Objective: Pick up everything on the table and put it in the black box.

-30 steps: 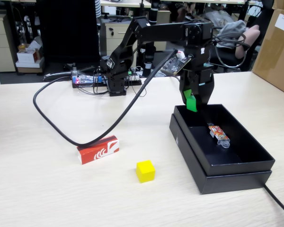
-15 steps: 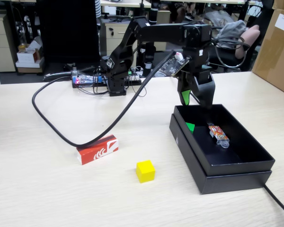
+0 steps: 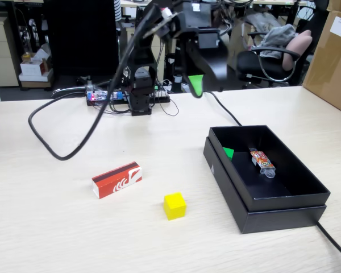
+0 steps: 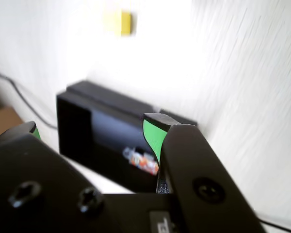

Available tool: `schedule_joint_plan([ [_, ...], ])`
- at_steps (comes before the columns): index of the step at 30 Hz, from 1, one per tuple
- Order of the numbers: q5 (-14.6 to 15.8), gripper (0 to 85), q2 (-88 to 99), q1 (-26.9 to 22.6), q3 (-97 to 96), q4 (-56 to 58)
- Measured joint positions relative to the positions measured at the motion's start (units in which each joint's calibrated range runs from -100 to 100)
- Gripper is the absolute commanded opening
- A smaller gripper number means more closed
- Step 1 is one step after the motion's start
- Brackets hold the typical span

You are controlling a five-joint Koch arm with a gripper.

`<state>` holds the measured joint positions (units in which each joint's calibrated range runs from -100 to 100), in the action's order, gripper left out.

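green cube (image 3: 228,153) inside black box (image 3: 284,200)

The arm (image 3: 159,34) is matte black plastic with recessed screws, green pads lining its gripper (image 4: 94,131) jaws, and a thick black cable (image 3: 74,136) looping off it.

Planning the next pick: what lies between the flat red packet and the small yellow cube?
Nothing: in the fixed view only bare pale wood-grain tabletop separates the flat red packet from the small yellow cube.
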<state>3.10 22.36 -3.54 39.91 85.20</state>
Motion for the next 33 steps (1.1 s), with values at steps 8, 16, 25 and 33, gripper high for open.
schedule_joint_plan([
  [8, -4.4, 48.0, -4.9, 7.3, -16.9, -2.7],
  [16, -6.8, 47.9, -5.2, 9.5, -32.3, -18.7],
  [25, -8.7, 47.7, -5.2, 11.0, -38.0, -31.2],
  [33, -10.2, 47.9, 1.0, 12.9, -43.3, -31.2],
])
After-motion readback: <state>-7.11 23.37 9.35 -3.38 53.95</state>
